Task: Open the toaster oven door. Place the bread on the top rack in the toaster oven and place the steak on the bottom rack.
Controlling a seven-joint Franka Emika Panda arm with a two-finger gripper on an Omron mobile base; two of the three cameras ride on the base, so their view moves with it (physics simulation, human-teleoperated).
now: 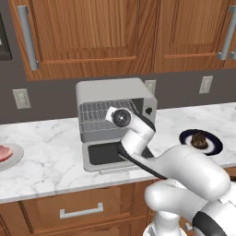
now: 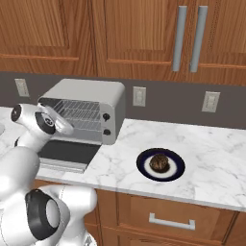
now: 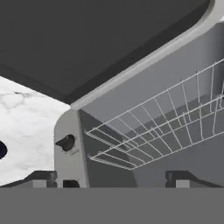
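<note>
The toaster oven (image 1: pixel 115 94) stands at the back of the counter. Its door (image 1: pixel 103 154) lies folded down flat, dark glass up. Inside are the top rack (image 2: pixel 77 107) and the bottom rack (image 2: pixel 82 125), both bare. My gripper (image 3: pixel 109 181) is open just in front of the oven mouth, above the door, with nothing between its fingertips (image 3: pixel 39 179). The hand view is rolled, so the door glass (image 3: pixel 87 39) sits at its top. The bread (image 2: pixel 159 163) rests on a dark blue plate (image 2: pixel 143 167) to the oven's right. The steak (image 1: pixel 3 152) lies on a pale plate at the far left.
Two black knobs (image 2: pixel 106 124) sit on the oven's right front. Wooden wall cabinets (image 1: pixel 92 32) hang above the oven. Drawers (image 1: pixel 78 209) run under the marble counter (image 1: pixel 46 156). My own arm (image 1: pixel 184 170) crosses in front of the open door.
</note>
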